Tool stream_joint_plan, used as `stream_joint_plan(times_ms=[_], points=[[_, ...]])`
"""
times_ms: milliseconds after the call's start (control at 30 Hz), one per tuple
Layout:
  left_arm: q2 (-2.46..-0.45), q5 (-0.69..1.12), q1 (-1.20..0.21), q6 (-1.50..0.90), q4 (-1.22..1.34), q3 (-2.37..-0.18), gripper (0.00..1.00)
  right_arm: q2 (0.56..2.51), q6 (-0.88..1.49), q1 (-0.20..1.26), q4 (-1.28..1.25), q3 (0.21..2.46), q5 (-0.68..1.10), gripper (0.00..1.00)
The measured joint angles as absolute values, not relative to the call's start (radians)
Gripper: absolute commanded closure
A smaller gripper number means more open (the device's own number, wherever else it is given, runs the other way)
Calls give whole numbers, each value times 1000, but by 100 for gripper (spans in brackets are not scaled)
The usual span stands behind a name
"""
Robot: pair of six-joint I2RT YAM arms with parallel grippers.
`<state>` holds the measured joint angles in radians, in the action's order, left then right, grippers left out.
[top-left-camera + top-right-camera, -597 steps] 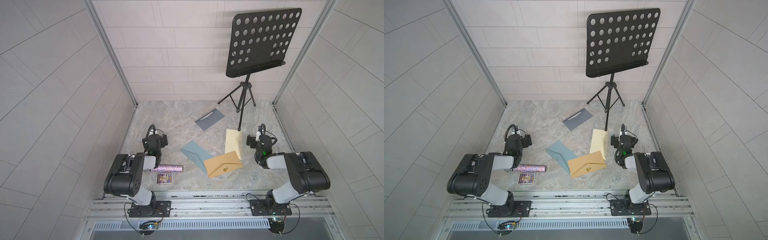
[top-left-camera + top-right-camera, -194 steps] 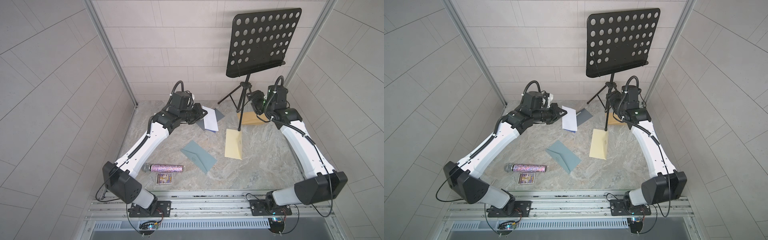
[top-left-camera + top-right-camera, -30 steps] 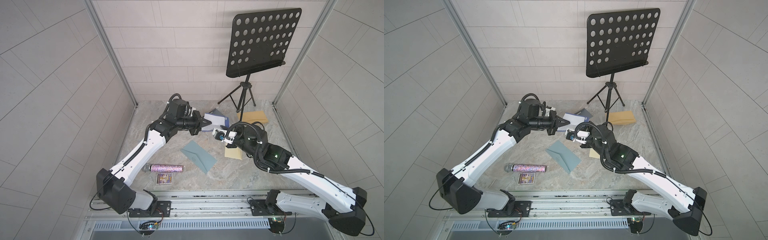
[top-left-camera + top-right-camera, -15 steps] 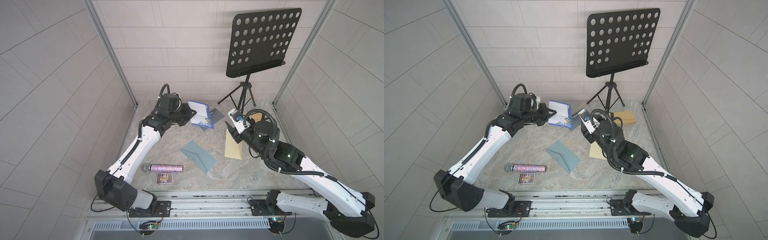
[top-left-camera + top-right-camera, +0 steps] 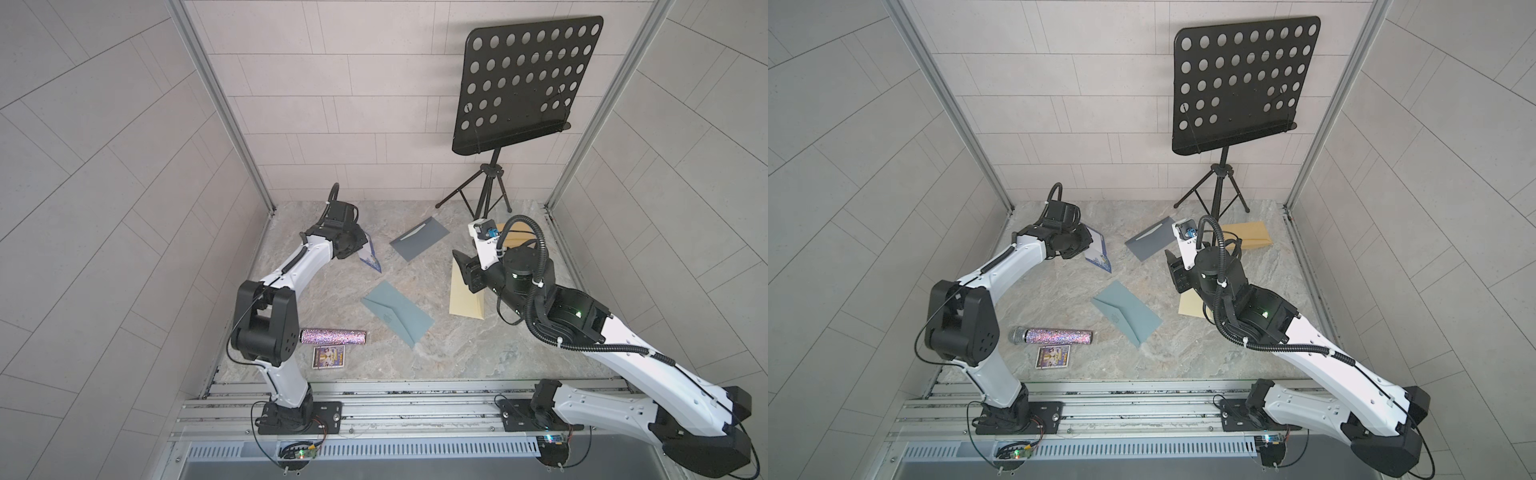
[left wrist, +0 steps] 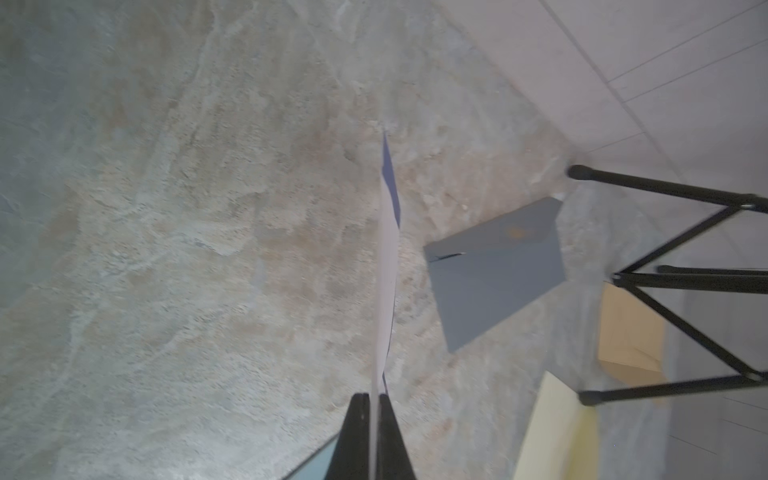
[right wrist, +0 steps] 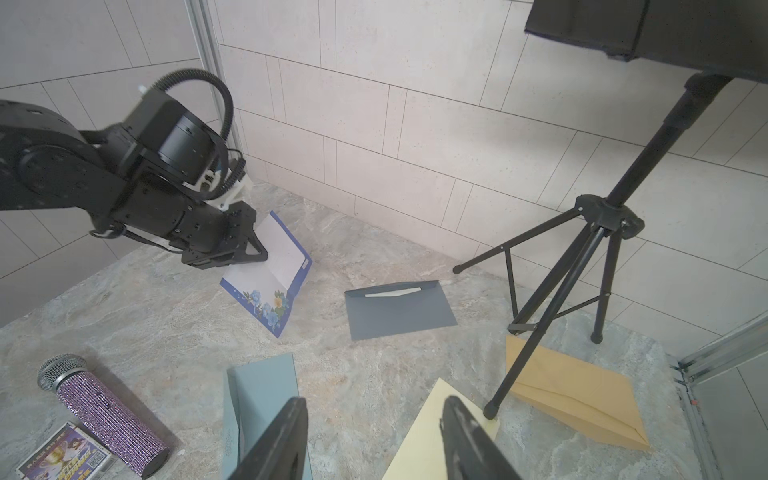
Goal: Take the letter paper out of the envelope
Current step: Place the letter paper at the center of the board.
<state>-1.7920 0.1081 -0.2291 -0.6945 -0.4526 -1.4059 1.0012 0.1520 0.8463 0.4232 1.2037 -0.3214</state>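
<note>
The letter paper (image 7: 270, 278), white with a blue flowered border, hangs free of the envelope at the back left (image 5: 370, 257) (image 5: 1098, 253). My left gripper (image 6: 374, 397) is shut on its edge, and I see the sheet edge-on (image 6: 386, 270) in that wrist view. The dark grey envelope (image 5: 419, 239) (image 5: 1152, 239) lies flat on the floor to the right of the paper, with a pale strip showing at its mouth (image 7: 390, 293). Right of the envelope, my right gripper (image 7: 372, 405) (image 5: 465, 266) hovers open and holds nothing.
A teal envelope (image 5: 397, 313) lies mid-floor. Under my right wrist lies a cream envelope (image 5: 465, 297), and a brown one (image 5: 1250, 235) lies by the music stand's tripod (image 5: 490, 195). A glittery microphone (image 5: 332, 336) and a small card (image 5: 328, 357) lie front left.
My right gripper has opened and drawn back to the right, away from the grey envelope. My left arm has carried the paper left and lower, clear of the envelope.
</note>
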Motion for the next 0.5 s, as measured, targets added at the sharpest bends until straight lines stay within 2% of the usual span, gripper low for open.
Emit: stream_joint_plan(times_ms=[200, 500], points=[[-1939, 43, -203, -604, -464, -1449, 100, 998, 160, 846, 451, 1213, -338, 46], [-2022, -84, -199, -479, -533, -1508, 100, 1009, 161, 843, 469, 1213, -364, 46]])
